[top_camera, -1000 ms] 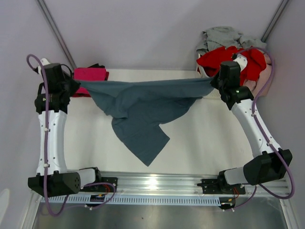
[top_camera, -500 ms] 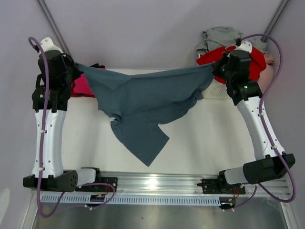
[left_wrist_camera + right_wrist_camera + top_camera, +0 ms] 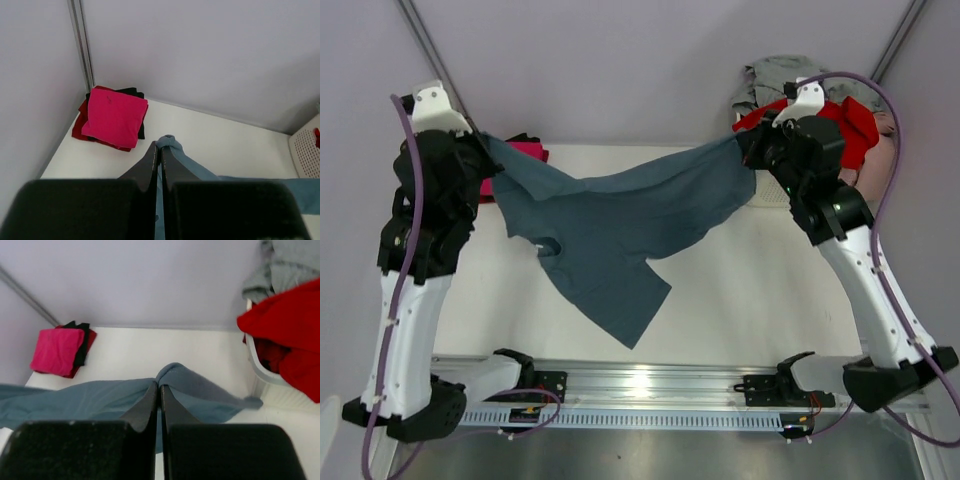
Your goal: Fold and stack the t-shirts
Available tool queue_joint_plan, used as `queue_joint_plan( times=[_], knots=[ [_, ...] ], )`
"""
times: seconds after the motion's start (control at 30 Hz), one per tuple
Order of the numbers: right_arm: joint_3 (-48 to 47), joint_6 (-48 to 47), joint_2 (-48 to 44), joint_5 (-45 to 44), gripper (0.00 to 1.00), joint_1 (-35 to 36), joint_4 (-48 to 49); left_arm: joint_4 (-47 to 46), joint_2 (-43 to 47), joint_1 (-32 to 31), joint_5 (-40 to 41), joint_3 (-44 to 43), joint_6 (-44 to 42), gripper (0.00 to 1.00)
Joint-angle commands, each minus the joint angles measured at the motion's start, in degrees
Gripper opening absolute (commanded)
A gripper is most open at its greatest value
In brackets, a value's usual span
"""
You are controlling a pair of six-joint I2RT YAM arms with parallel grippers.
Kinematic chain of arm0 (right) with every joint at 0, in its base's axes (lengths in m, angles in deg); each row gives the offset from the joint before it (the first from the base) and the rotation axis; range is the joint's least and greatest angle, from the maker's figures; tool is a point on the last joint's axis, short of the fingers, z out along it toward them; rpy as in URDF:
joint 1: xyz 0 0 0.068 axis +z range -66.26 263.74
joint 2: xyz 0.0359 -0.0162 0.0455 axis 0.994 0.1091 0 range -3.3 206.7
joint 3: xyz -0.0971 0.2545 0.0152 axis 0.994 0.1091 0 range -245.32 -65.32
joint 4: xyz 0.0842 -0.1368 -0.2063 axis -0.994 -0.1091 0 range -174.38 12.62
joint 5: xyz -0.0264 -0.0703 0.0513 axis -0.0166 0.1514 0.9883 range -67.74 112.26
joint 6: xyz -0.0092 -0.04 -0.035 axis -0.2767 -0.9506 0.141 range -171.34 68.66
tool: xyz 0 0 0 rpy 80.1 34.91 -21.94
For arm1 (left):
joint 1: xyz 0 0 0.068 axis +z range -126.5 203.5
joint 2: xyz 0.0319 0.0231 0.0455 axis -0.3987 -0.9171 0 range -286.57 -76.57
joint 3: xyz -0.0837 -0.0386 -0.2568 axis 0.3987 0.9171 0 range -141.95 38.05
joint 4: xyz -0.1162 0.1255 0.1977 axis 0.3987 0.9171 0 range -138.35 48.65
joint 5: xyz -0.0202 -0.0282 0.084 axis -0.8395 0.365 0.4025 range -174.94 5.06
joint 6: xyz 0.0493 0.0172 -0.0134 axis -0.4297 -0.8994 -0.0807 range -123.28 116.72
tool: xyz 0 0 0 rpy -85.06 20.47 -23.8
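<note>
WORK CELL: A white desk (image 3: 750, 290) stands enclosed by pale lilac walls (image 3: 620, 70), with 2 metal poles (image 3: 420, 38) rising at its far corners. A white perforated basket (image 3: 306, 150) sits far right; an aluminium rail (image 3: 650, 381) lines the near edge.

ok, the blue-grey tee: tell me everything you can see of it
The tee is plain slate blue-grey, a soft cotton-like knit, wrinkled and unfolded. It hangs stretched between the two arms with its top edge sagging in the middle. The left jaws and right jaws are each shut on a bunched bit of its cloth. The lower part drapes toward the near side, ends in a point, and seems to rest on the white table.
</note>
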Motion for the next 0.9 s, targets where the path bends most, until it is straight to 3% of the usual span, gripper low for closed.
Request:
queue_joint_plan(
  times=[0.0,0.23,0.37,0.6,0.7,0.87],
  knots=[
    [0.81,-8.69,-8.76,-4.73,0.0,3.79,5.08,-7.25,7.89,-4.93,6.46,3.33,-8.76,0.0],
    [7.76,-16.52,-22.3,-15.19,0.0,8.1,8.95,-2.17,16.68,-11.18,19.28,3.43,-12.2,0.0],
    [6.72,-12.58,-27.31,-16.34,0.0,8.27,5.8,-2.86,22.91,-11.53,25.18,2.29,-17.98,0.0],
    [9.51,0.57,-36.88,-16.0,0.0,8.36,2.19,-21.65,32.15,-13.1,31.95,11.25,-33.55,0.0],
    [10.13,1.93,-38.65,-10.3,0.0,8.36,-0.09,-25.43,34.25,-16.71,33.36,12.82,-38.64,0.0],
    [15.3,5.97,-46.2,-14.75,0.0,8.36,-0.2,-41.33,41.12,-16.8,32.22,19.24,-47.49,0.0]
  ],
)
